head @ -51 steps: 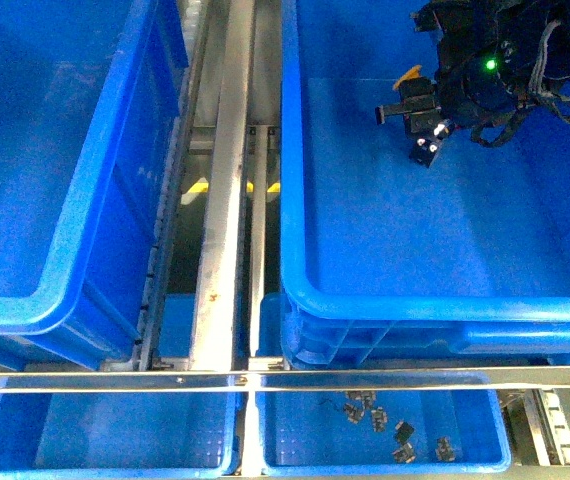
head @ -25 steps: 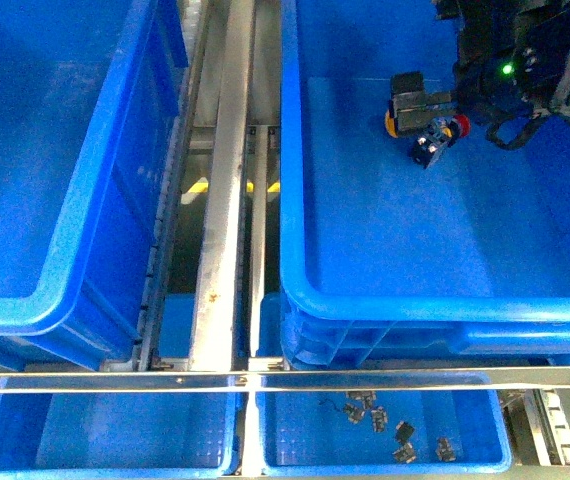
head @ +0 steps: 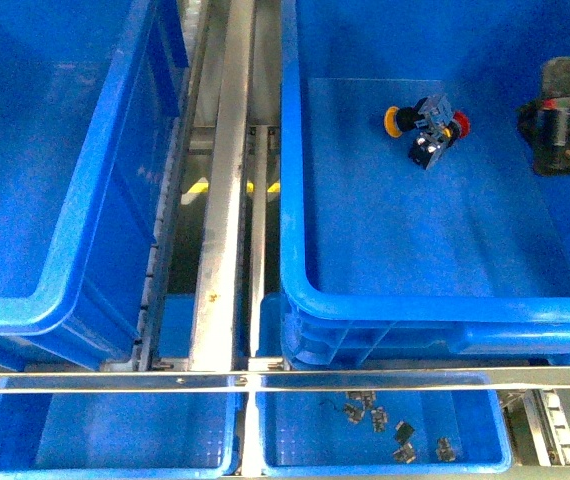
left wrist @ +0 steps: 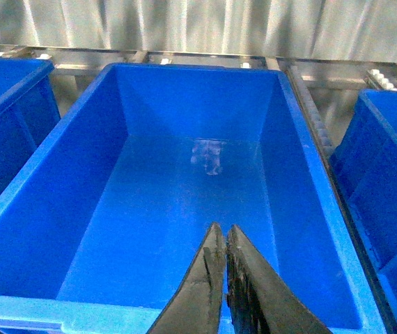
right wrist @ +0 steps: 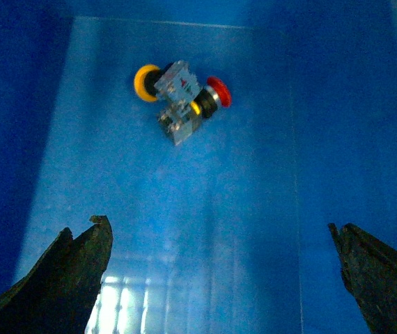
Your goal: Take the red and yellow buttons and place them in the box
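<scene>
A yellow button (head: 393,121) and a red button (head: 460,123) lie touching, their grey blocks together, on the floor of the box (head: 445,300) near its far end. The right wrist view shows the yellow button (right wrist: 145,82) and the red button (right wrist: 219,92) ahead of my right gripper (right wrist: 218,223), which is open, empty and well apart from them. In the front view the right gripper (head: 568,118) shows only partly at the right edge. My left gripper (left wrist: 223,233) is shut on nothing above an empty blue crate (left wrist: 52,209).
Another large blue crate (head: 55,300) stands at the left, parted from the box by metal rails (head: 227,200). Two shallow blue bins sit in front, the left bin (head: 105,440) bare and the right bin (head: 295,445) holding several small dark parts (head: 375,412).
The right gripper was over the far end of the box with the buttons at its jaws. It has let them go onto the floor and pulled away to the right.
</scene>
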Controlling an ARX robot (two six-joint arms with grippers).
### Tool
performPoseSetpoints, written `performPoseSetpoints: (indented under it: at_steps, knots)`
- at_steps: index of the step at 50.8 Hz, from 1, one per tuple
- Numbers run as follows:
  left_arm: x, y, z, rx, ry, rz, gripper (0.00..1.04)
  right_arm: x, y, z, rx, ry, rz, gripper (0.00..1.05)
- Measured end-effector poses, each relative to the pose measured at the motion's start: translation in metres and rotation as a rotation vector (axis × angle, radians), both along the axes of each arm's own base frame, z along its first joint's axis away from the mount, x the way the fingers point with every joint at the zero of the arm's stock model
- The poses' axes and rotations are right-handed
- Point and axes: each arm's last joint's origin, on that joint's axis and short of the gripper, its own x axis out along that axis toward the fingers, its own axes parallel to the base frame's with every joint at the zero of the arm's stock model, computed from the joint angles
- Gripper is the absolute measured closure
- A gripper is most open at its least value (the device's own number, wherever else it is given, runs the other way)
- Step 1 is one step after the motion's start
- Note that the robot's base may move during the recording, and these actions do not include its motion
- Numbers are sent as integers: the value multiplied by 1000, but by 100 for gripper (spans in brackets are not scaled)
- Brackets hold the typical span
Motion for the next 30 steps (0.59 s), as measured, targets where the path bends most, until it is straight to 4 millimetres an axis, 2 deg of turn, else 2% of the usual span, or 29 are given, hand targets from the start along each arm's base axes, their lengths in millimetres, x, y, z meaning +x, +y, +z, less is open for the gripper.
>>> performPoseSetpoints:
  at_steps: [2,7,10,11,14,17,20,30]
  knots:
    - [0,0,0,0,0,0,102,-31,-1,10,54,5,-8,6]
    - [0,0,0,0,0,0,102,-82,-1,34,172,-15,-62,6]
    - [0,0,0,-1,0,0,101,-89,-2,43,218,-55,-70,6]
    - [0,0,0,0,0,0,96,-89,-2,43,208,-95,-81,8]
    - [0,0,0,0,0,0,85,-91,-6,37,176,-268,-85,18]
    - [0,0,0,0,0,0,74,-99,-12,26,137,-377,-59,29]
    - [0,0,0,0,0,0,62,-106,-17,25,117,-453,-45,41]
    - [0,0,0,0,0,0,30,-120,-31,22,87,-494,-46,72]
